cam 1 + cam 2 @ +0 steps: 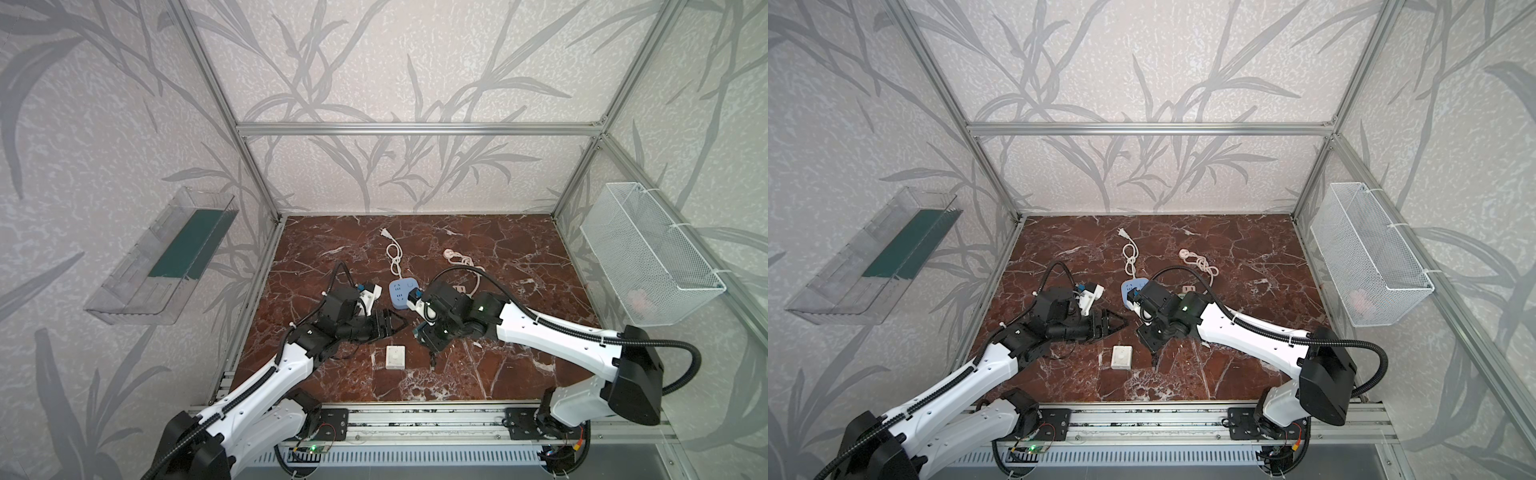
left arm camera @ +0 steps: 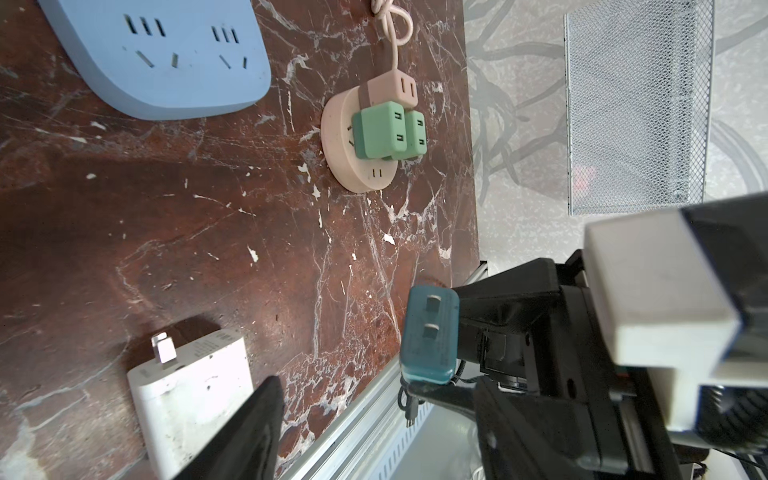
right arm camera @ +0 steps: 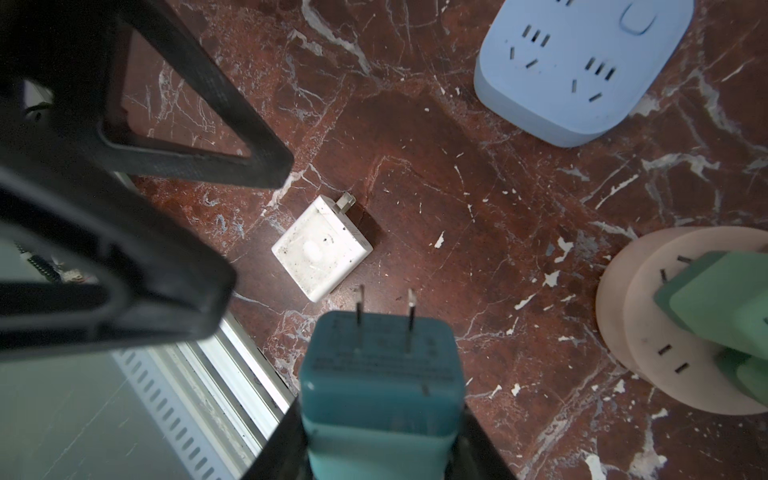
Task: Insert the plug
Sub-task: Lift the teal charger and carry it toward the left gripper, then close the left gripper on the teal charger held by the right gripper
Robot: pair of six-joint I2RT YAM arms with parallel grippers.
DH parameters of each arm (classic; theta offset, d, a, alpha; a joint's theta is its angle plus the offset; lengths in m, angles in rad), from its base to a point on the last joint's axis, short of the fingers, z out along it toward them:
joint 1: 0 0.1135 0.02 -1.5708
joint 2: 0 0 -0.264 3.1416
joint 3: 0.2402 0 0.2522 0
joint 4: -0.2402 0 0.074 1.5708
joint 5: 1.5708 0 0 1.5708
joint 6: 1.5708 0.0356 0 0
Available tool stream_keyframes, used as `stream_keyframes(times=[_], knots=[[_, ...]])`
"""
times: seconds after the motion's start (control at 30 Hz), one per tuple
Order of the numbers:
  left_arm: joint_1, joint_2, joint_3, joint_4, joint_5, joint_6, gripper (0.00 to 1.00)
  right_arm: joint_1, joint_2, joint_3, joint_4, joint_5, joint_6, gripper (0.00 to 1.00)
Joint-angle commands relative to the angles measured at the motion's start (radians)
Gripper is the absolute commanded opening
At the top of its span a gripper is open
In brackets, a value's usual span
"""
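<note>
left pincer (image 1: 401, 326): jaws apart, empty, centre in a top view
right pincer (image 2: 440, 338): clamped on plug (image 3: 382, 374), prongs bare
power strip (image 3: 582, 70): upper right, right wrist view

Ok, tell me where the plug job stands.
Done: the right gripper has the teal plug clamped and off the table, prongs bare. In hand: it hangs short of the blue power strip, not over a socket; the left gripper is open and empty. Left: line the prongs up and push in, probably into the strip, whose visible slots are free. The white charger lies loose.
</note>
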Motion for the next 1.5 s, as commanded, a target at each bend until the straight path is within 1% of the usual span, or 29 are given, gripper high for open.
stream_keyframes(times=[0.0, 0.17, 0.37, 0.63, 0.67, 0.73, 0.87, 1.2, 1.47], knots=[[-0.002, 0.004, -0.016, 0.065, 0.042, -0.029, 0.69, 0.01, 0.016, 0.048, -0.01, -0.015, -0.019, 0.0], [-0.009, 0.02, -0.013, 0.088, 0.054, -0.037, 0.68, 0.015, 0.038, 0.075, -0.02, -0.027, -0.02, 0.0], [-0.016, 0.035, -0.011, 0.102, 0.064, -0.038, 0.63, 0.02, 0.06, 0.103, -0.021, -0.03, -0.019, 0.0], [-0.025, 0.053, -0.012, 0.12, 0.084, -0.042, 0.47, 0.02, 0.088, 0.138, -0.041, -0.03, -0.025, 0.0], [-0.026, 0.059, -0.014, 0.126, 0.086, -0.045, 0.45, 0.044, 0.09, 0.141, -0.044, -0.031, -0.028, 0.0], [-0.027, 0.067, -0.018, 0.146, 0.096, -0.055, 0.42, 0.05, 0.093, 0.149, -0.048, -0.029, -0.031, 0.0], [-0.032, 0.074, -0.017, 0.151, 0.095, -0.053, 0.42, 0.05, 0.098, 0.159, -0.055, -0.029, -0.036, 0.0], [-0.034, 0.063, -0.029, 0.161, 0.099, -0.062, 0.34, 0.05, 0.11, 0.166, -0.072, 0.012, -0.033, 0.0], [-0.034, 0.053, -0.032, 0.156, 0.106, -0.06, 0.33, 0.05, 0.114, 0.177, -0.078, 0.028, -0.027, 0.0]])
